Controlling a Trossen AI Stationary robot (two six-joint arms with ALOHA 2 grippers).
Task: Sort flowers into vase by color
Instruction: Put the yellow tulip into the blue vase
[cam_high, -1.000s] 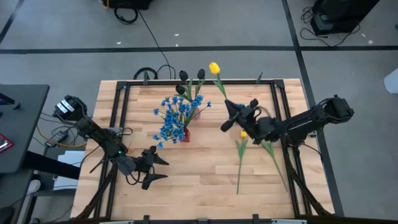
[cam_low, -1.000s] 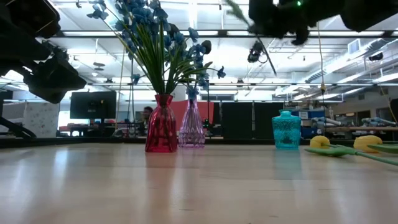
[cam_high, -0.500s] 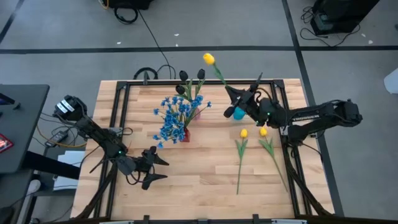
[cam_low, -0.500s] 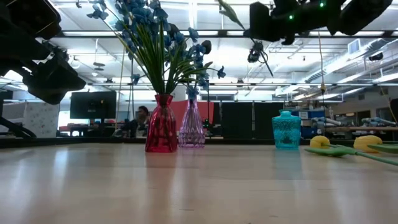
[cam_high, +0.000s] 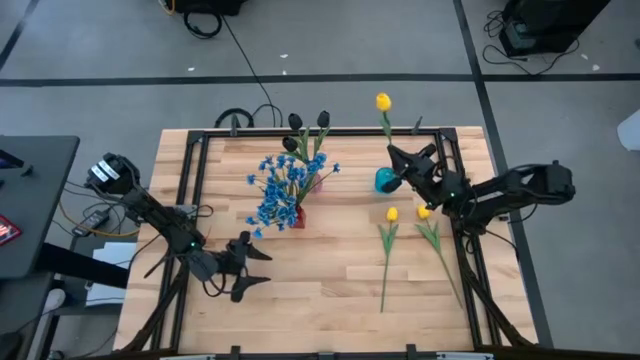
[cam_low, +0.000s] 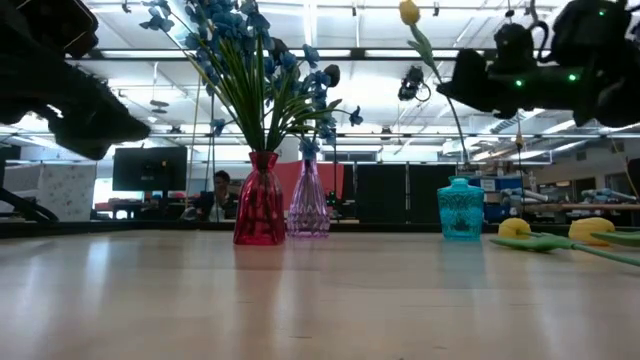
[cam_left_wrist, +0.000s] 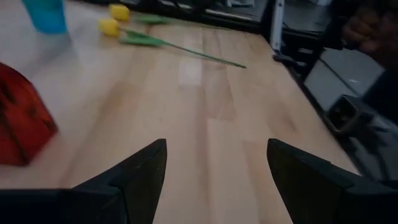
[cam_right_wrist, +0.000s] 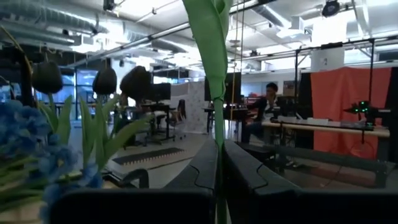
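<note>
A yellow tulip (cam_high: 383, 101) stands nearly upright over the teal vase (cam_high: 384, 181) at the far right, with my right gripper (cam_high: 398, 163) shut on its green stem. In the low view the stem's lower end reaches the teal vase's (cam_low: 460, 210) mouth; whether it is inside, I cannot tell. Blue flowers (cam_high: 283, 185) stand in the red vase (cam_low: 259, 212), and dark tulips (cam_high: 308, 122) stand in the clear purple vase (cam_low: 308, 206). Two yellow tulips (cam_high: 392, 215) lie flat on the table's right side. My left gripper (cam_high: 250, 268) hangs open above the near left of the table. My right gripper pinches the tulip's stem (cam_right_wrist: 219, 163) between its two fingers (cam_right_wrist: 204, 167), well below the blossom (cam_low: 409, 12). The fingers come about level from the table's right side and lie across the stem. The tulip stands blossom up and leans slightly.
A black frame (cam_high: 452, 200) runs along the table's sides. Bare wood lies at the table's near middle (cam_high: 320, 290). A person sits at a desk (cam_low: 222, 185) in the room beyond the far edge.
My right gripper has swung toward the table's right edge and come down, staying shut on the tulip. The tulip has moved with it from beside the dark tulips to above the teal vase, and its stem now stands steeper.
</note>
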